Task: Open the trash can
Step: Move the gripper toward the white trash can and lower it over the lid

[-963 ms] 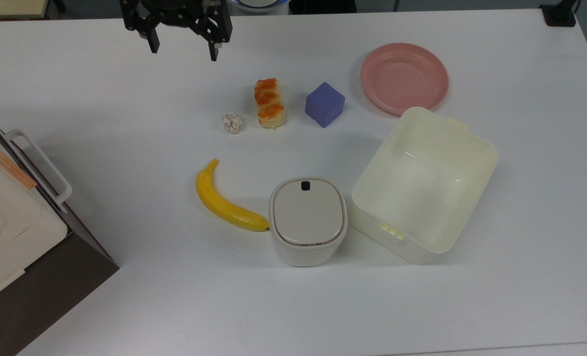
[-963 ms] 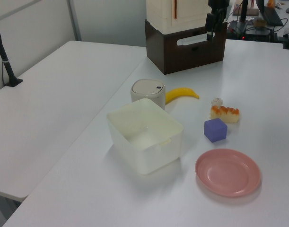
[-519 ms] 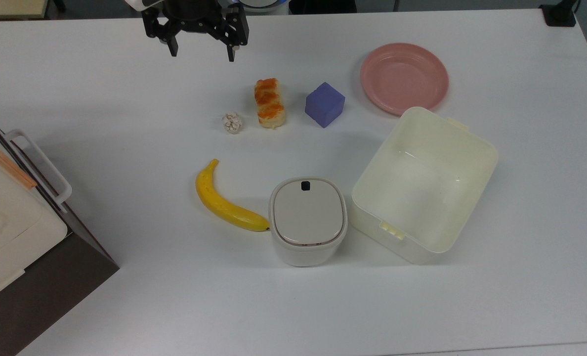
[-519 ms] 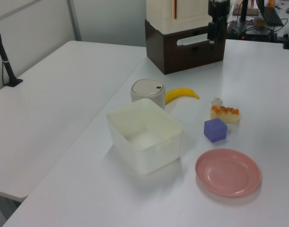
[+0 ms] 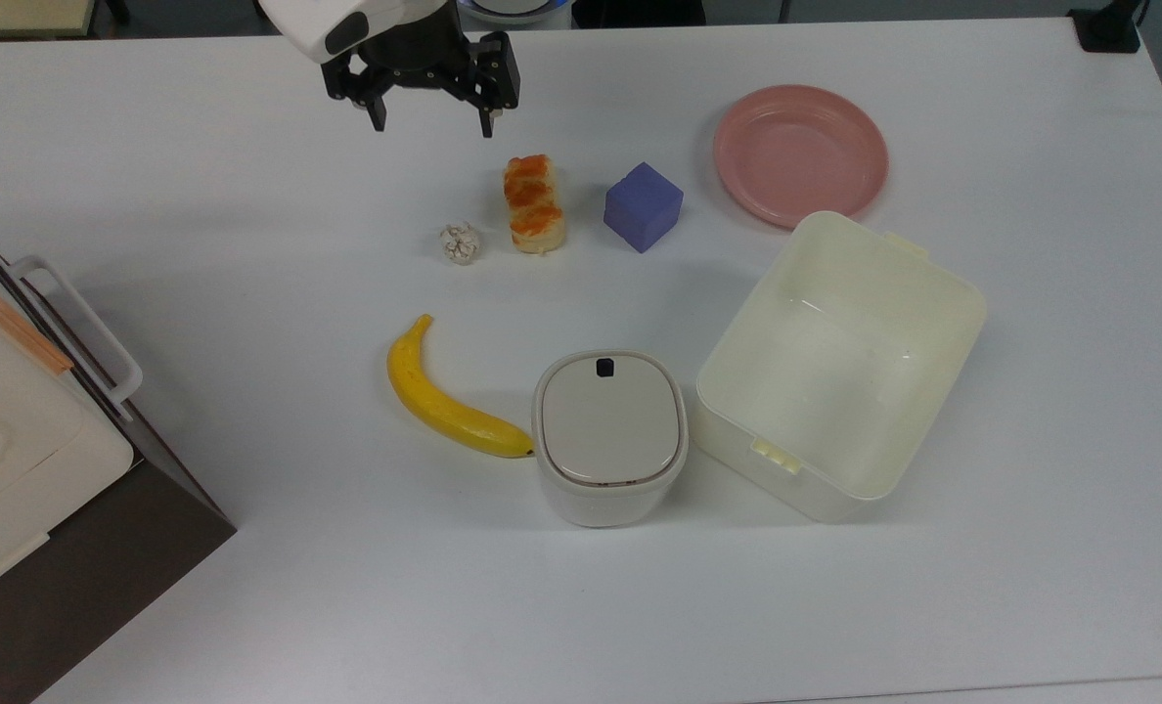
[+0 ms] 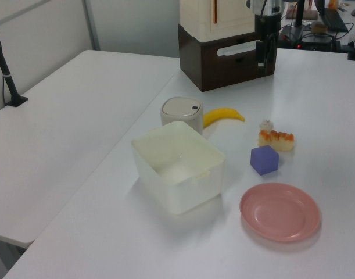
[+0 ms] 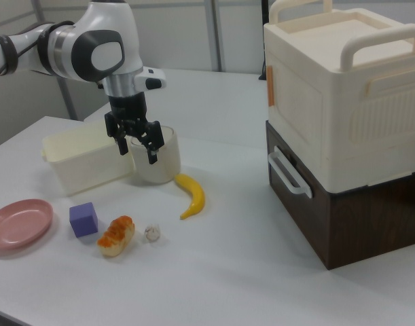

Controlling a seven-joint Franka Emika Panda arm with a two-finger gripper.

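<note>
Approach step. I carry jaws [image 5: 432, 115], spread and empty, toward trash can [image 5: 609, 437]; plan: come down over lid's black mark [image 5: 604, 367], likely push-release, though I cannot confirm. Avoid banana [image 5: 441, 394] touching can's side. Can sits on surface [image 5: 248, 244], lid shut, between banana and cream tub [image 5: 840, 364], well apart from jaws, toward top view's bottom right.

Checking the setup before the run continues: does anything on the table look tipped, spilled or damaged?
Nothing stands out. The trash can stands upright with its lid shut, the banana touches its side, the cream tub sits upright, and the open gripper hangs clear of everything.
</note>
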